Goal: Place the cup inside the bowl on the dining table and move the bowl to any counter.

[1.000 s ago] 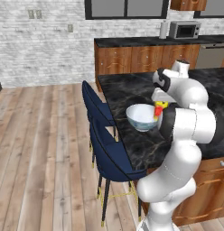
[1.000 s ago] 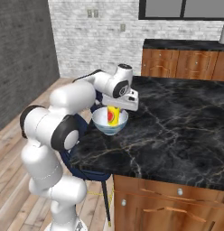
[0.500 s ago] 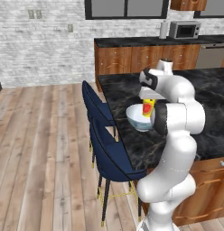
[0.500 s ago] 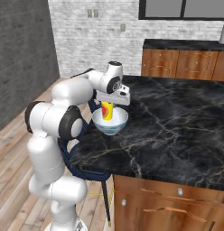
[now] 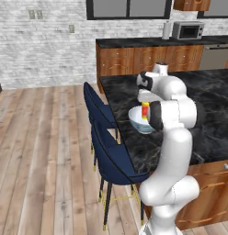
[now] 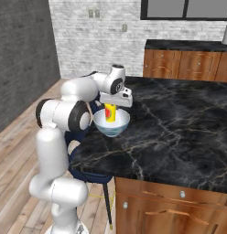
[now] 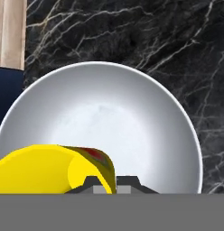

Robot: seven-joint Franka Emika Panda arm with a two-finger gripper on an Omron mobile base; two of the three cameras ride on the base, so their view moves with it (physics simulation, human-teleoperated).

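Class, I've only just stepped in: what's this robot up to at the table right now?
The white arm's gripper is shut on the small yellow cup and holds it right over the white bowl, which sits near the edge of the black marble dining table. In the hand view the cup hangs above the bowl's hollow. The bowl has not yet gone to a counter.

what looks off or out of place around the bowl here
Nothing stands out. The cup hangs in the shut claw above the bowl, which sits upright and whole near the dining table edge. No spill shows.
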